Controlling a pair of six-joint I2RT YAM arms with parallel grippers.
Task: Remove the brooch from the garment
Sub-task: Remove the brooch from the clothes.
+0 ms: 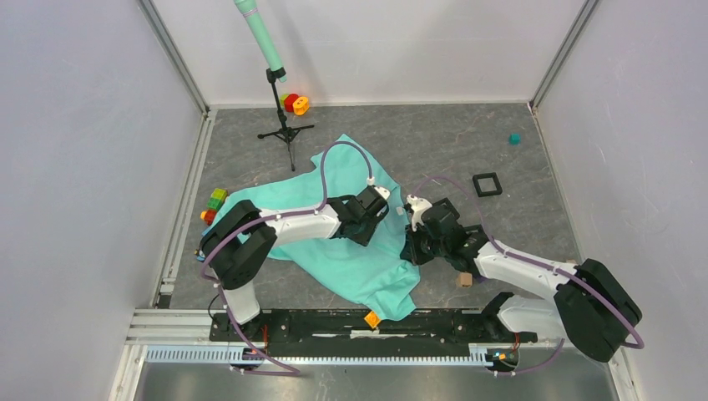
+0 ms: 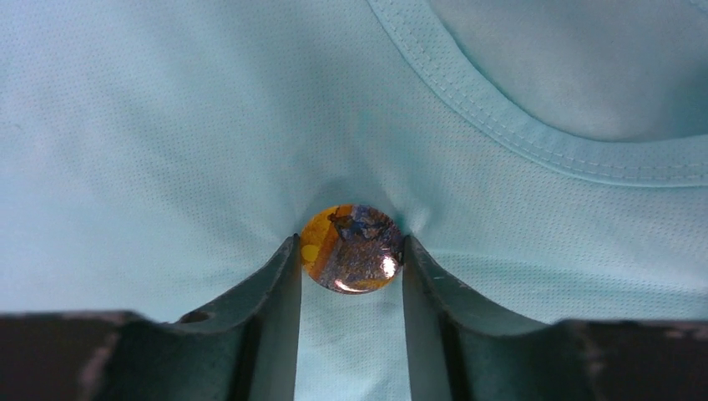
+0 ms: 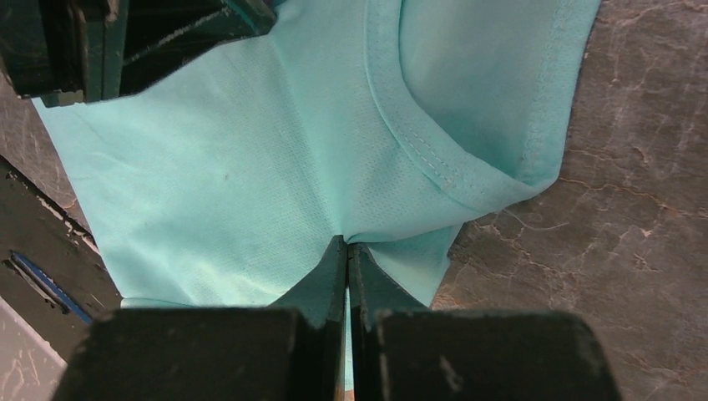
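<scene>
The shirt (image 1: 359, 267) lies spread on the tabletop (image 1: 501, 142) between the two arms, with the round orange-and-dark brooch (image 2: 351, 248) pinned to the cloth just below the collar. The left hand (image 2: 351, 244) is narrowed around the brooch, one finger touching each side of its rim. The right hand (image 3: 347, 251) is closed, pinching a fold of shirt cloth beside the collar

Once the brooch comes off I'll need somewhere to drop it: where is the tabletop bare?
Bare table lies at the far side, between the tripod stand and the teal cube, and again to the right of the black square frame. Crowded: the middle, taken up by the garment, and the left edge by the coloured blocks.
</scene>
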